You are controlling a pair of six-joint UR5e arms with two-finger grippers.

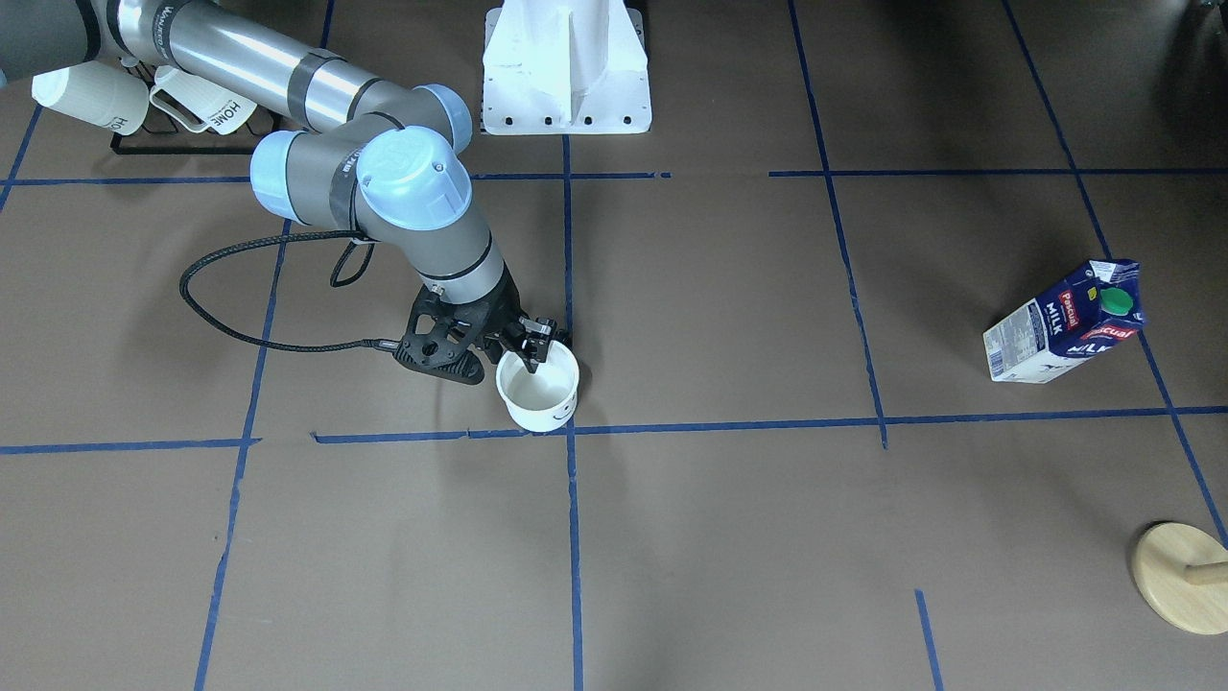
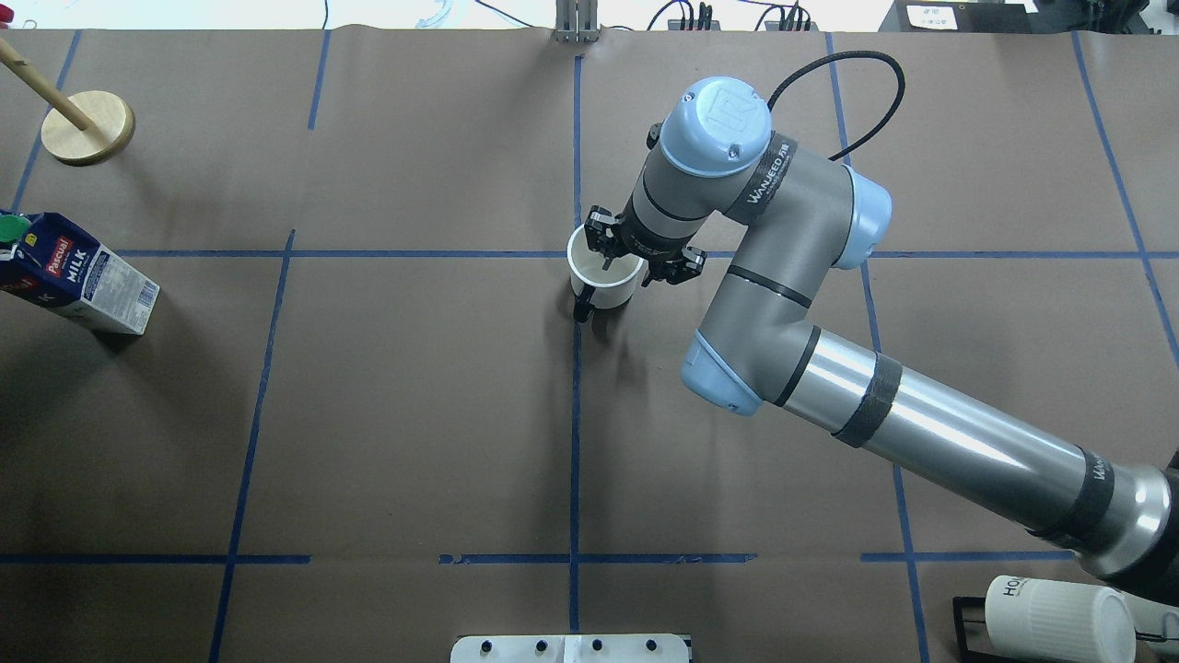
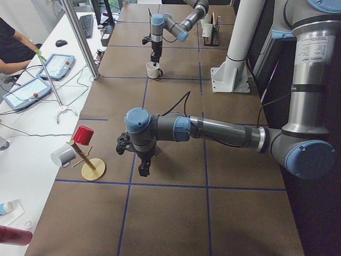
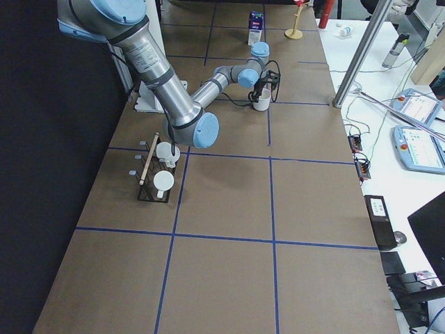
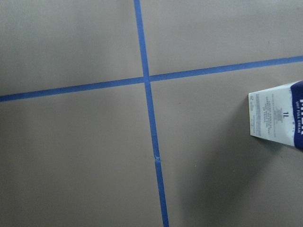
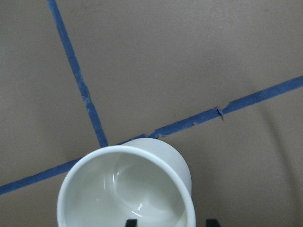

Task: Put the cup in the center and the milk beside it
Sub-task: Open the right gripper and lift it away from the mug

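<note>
The cup (image 1: 539, 389) is a smooth white mug standing upright on the crossing of blue tape lines in the middle of the table; it also shows in the overhead view (image 2: 603, 276) and the right wrist view (image 6: 125, 189). My right gripper (image 1: 537, 350) is over its rim, open, with one finger inside the cup and one outside the wall. The milk (image 1: 1065, 326) is a blue and white carton with a green cap. It stands far off on my left side (image 2: 78, 276). Its edge shows in the left wrist view (image 5: 279, 116). My left gripper (image 3: 144, 169) hangs above bare table; I cannot tell whether it is open.
A black rack with ribbed "HOME" mugs (image 1: 144, 101) stands on my right near the robot's side. A wooden mug stand (image 1: 1180, 576) is at the far corner on my left, beyond the milk. The white robot base (image 1: 566, 72) is at the table's near edge.
</note>
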